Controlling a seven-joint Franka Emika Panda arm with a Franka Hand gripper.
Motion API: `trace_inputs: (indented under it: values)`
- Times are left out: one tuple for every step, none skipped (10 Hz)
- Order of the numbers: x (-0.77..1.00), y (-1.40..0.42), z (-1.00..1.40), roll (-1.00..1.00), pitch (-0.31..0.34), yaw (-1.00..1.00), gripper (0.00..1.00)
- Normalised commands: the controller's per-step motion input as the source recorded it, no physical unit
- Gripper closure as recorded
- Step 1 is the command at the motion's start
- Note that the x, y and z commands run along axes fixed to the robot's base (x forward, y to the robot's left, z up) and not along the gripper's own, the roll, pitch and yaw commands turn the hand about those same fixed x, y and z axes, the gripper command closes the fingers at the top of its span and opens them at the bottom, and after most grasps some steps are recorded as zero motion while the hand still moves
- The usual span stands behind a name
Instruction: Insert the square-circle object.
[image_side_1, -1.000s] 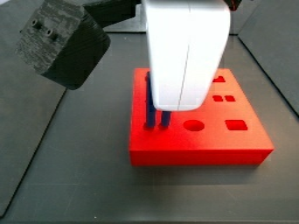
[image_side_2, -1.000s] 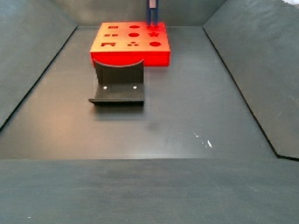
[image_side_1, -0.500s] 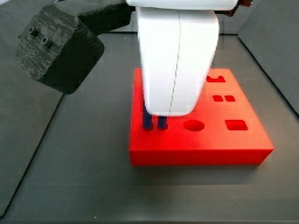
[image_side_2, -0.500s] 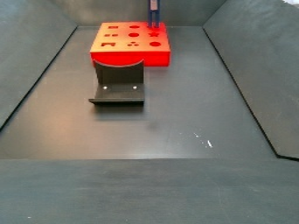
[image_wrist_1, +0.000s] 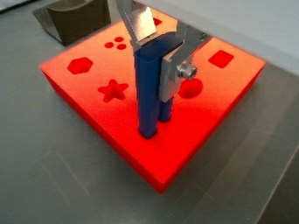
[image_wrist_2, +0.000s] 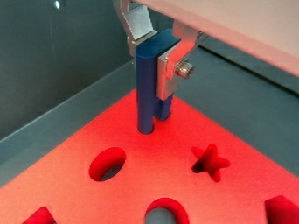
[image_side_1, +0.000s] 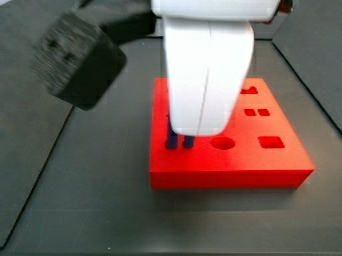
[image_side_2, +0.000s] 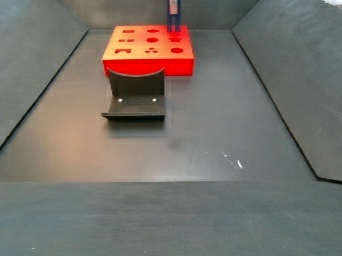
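My gripper (image_wrist_1: 158, 39) is shut on the square-circle object (image_wrist_1: 151, 92), a long dark-blue peg of two prongs, held upright. Its lower end stands on or in the top of the red block (image_wrist_1: 117, 114); how deep it sits I cannot tell. It shows the same way in the other wrist view (image_wrist_2: 149, 87), above the red block (image_wrist_2: 82, 188). In a side view the gripper's white body (image_side_1: 207, 70) hides most of the peg; only its blue tips (image_side_1: 179, 143) show near the block's (image_side_1: 227, 165) left front. In the far side view the peg (image_side_2: 174, 18) stands at the block's (image_side_2: 150, 52) back right.
The red block has several shaped holes: star (image_wrist_1: 112, 89), hexagon (image_wrist_1: 79, 65), square (image_wrist_1: 221, 59), round (image_wrist_2: 107, 164). The dark fixture (image_side_2: 135, 97) stands in front of the block. A black camera housing (image_side_1: 80, 62) hangs at the left. Dark bin walls slope up around the floor.
The gripper and peg have moved down a little onto the red block; less of the blue prongs shows below the white body. The side position has barely changed.
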Motion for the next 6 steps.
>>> trace_inputs:
  values:
    - [0.0, 0.0, -0.17, 0.03, 0.0, -0.08, 1.0]
    - [0.0, 0.0, -0.24, 0.07, 0.0, -0.09, 1.0]
    - [0.0, 0.0, -0.29, 0.09, 0.0, -0.11, 1.0]
    - [0.0, 0.0, -0.31, 0.1, 0.0, -0.11, 1.0]
    - [0.0, 0.0, -0.32, 0.1, 0.0, -0.11, 1.0]
    - [-0.03, 0.0, -0.34, 0.08, -0.011, -0.11, 1.0]
